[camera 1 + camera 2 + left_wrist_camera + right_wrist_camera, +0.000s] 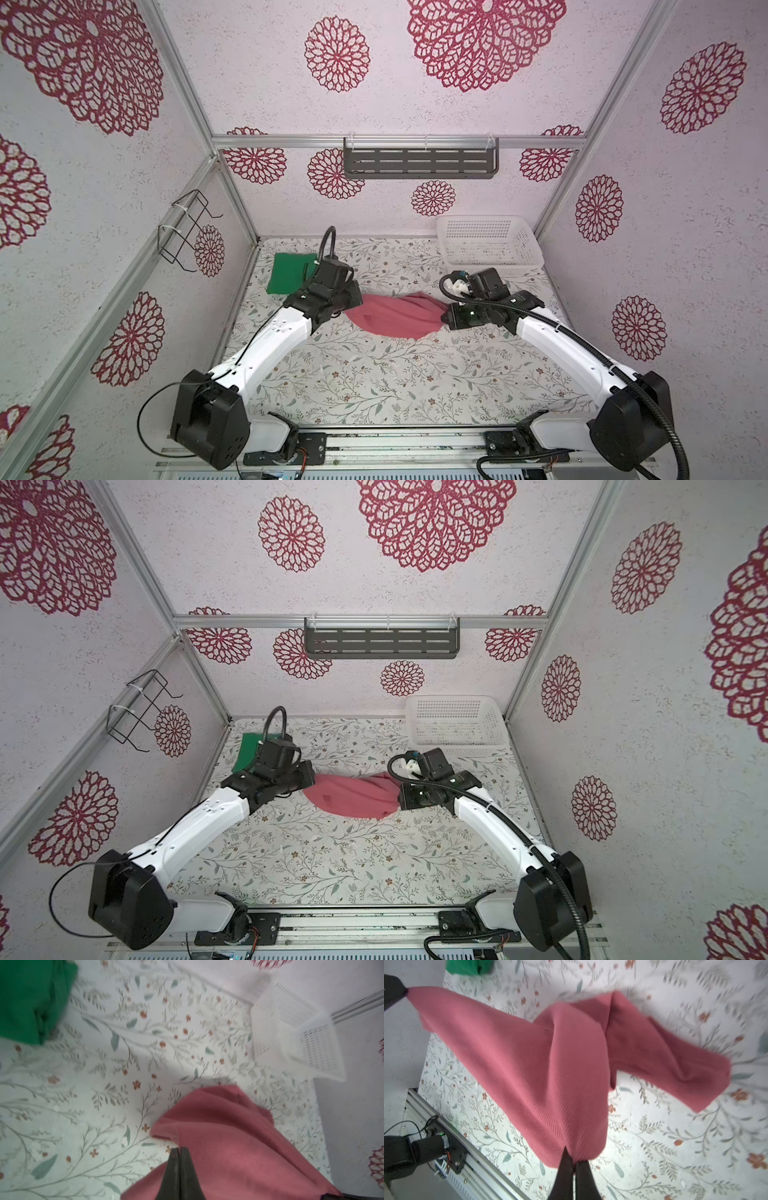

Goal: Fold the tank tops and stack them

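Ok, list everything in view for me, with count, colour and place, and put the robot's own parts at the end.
pinkish-red tank top: one, dusty pinkish red, hanging stretched between the two hands over mid-table
green tank top: one, bright green, folded, far left corner of the table
perforated basket: one, white plastic, empty, far right corner of the table
slotted shelf: one, dark grey, hung on the back wall
wire rack: one, black, on the left wall
table: one, white cover with a floral print
left hand: one, black, shut on the pinkish-red tank top's left end
right hand: one, black, shut on its right end
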